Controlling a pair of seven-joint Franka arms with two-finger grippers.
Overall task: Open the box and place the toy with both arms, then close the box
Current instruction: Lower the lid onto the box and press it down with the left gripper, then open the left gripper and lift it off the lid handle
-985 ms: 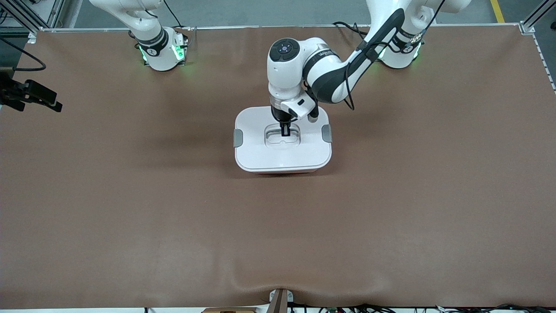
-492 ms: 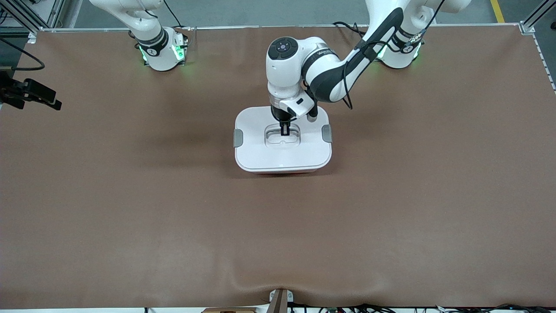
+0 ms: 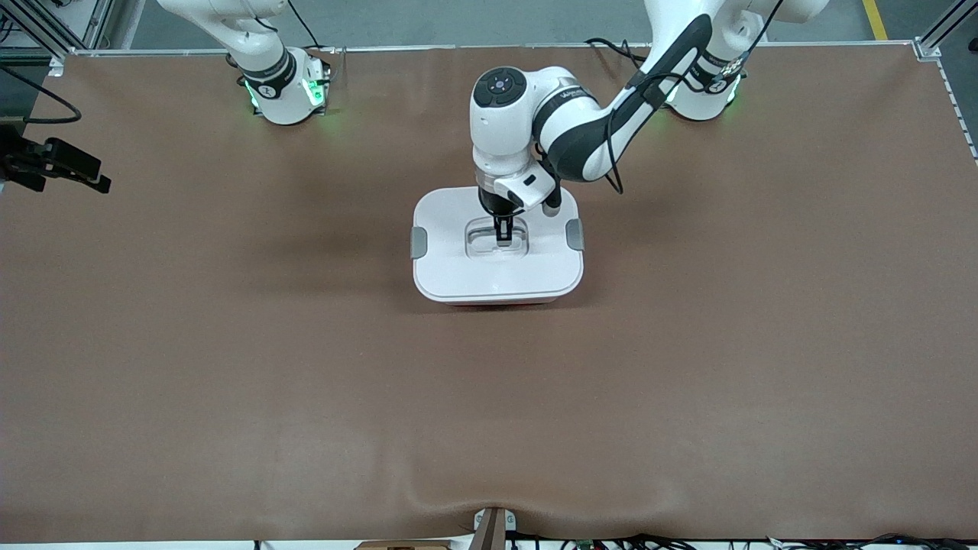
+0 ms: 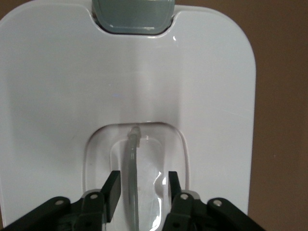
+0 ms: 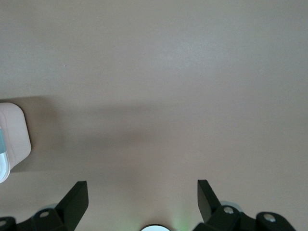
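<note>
A: Is the box (image 3: 497, 248) shut mid-surface?
B: Yes, lid on. Left gripper (image 4: 139, 190) parted around its handle (image 4: 132, 178); right gripper (image 5: 143, 195) spread, waiting. Toy unseen.

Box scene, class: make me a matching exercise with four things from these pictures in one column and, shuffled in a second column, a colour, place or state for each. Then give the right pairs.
Column one:
1. lid
2. side clips
3. left gripper
4. right gripper

Column two:
A. grey, one at each end of the lid
B. open over bare brown table
C. white, shut on the box
D. fingers apart on either side of the clear handle in the lid's recess

Pairs: 1-C, 2-A, 3-D, 4-B
</note>
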